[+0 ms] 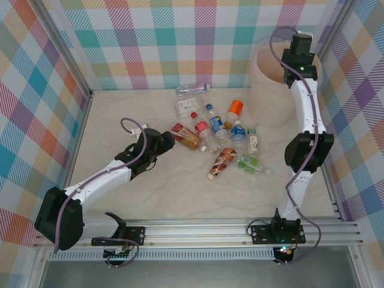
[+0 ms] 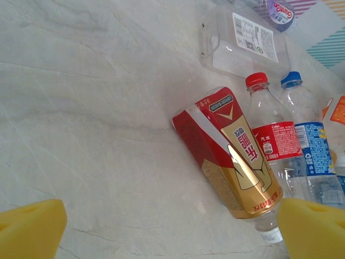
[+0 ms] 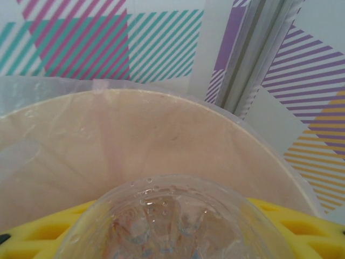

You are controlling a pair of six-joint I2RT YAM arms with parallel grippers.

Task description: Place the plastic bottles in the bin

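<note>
Left gripper (image 2: 172,229) released, right gripper (image 1: 298,60) grasping a clear bottle (image 3: 172,224) over the bin (image 1: 264,105) at the bench's (image 1: 180,186) far right corner: an off-centre drop could hit the rim.

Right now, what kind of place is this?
Probably a robot practice booth: plaid walls all around, two robot arms bolted to a metal rail, and plastic bottles scattered on a table beside a bin.

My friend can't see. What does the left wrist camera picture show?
A red-and-gold bottle lies on the pale table, just ahead of the open yellow fingertips of the left gripper. Beside it lie a red-capped bottle and a blue-capped bottle.
</note>
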